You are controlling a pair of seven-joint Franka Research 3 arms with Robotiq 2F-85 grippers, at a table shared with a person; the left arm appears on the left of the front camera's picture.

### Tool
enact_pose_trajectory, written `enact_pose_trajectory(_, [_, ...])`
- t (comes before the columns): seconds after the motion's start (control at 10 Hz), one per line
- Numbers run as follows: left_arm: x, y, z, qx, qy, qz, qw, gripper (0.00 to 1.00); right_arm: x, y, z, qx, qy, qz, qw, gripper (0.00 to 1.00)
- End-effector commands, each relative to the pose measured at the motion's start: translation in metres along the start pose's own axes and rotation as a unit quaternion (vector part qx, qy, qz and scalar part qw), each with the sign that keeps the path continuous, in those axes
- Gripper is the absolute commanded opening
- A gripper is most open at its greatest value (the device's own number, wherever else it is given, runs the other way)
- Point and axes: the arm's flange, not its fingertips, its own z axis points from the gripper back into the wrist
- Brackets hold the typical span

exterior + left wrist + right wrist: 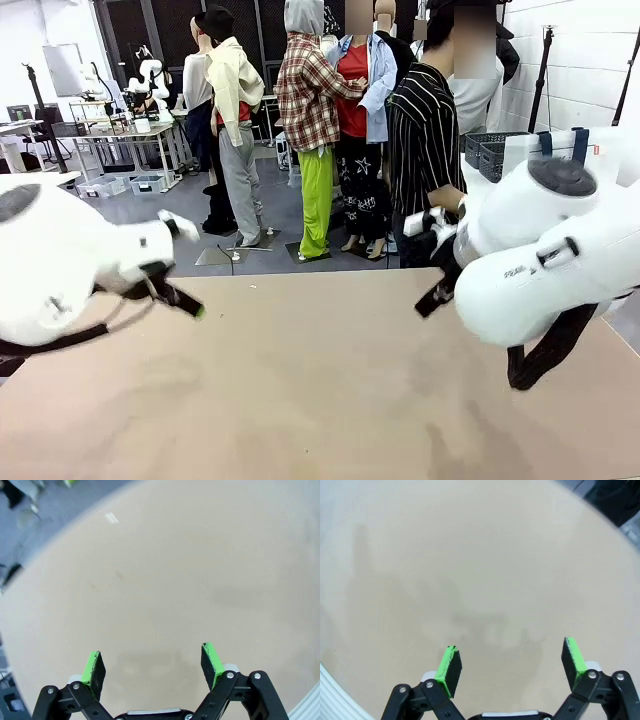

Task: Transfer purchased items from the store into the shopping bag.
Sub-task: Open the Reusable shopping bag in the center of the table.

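We see the shopping bag point(562, 142) at the far right side of the table point(300, 400), a cloudy white plastic tote with dark blue strap handles and a small red tag. The white right arm point(540, 250) stands in front of it and hides its lower part. Just to the left of the bag is a dark grey mesh basket point(487, 150). A person point(425, 140) in a black shirt with thin white stripes stands at the far edge of the table, beside the basket.

Nearer to us, the tan tabletop is bare between the two arms. The left arm point(60, 260) comes in from the left, blurred. In its wrist view we see the left gripper point(152, 655) above the table, its green-padded fingers spread wide with nothing between them. The right gripper point(510, 650) is likewise spread wide above the bare table, holding nothing.
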Motion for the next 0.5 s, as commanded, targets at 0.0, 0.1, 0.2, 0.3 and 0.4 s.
enact_pose_trajectory(0.0, [0.019,0.052,0.067,0.078,-0.087,0.027,0.993,1.0,0.027,-0.035,0.042,-0.088,-0.056,-0.025,0.994,1.0])
enact_pose_trajectory(0.1, [0.007,0.089,0.1,0.121,-0.086,0.065,0.987,1.0,0.024,-0.072,0.069,-0.137,-0.075,-0.077,0.985,1.0])
enact_pose_trajectory(0.2, [-0.014,0.122,0.118,0.153,-0.078,0.115,0.978,1.0,0.01,-0.114,0.092,-0.176,-0.086,-0.139,0.971,1.0])
enact_pose_trajectory(0.3, [-0.043,0.151,0.131,0.16,-0.07,0.161,0.971,1.0,-0.013,-0.149,0.112,-0.204,-0.097,-0.199,0.953,1.0])
enact_pose_trajectory(0.4, [-0.081,0.169,0.145,0.166,-0.065,0.211,0.961,1.0,-0.045,-0.175,0.124,-0.223,-0.092,-0.253,0.937,1.0])
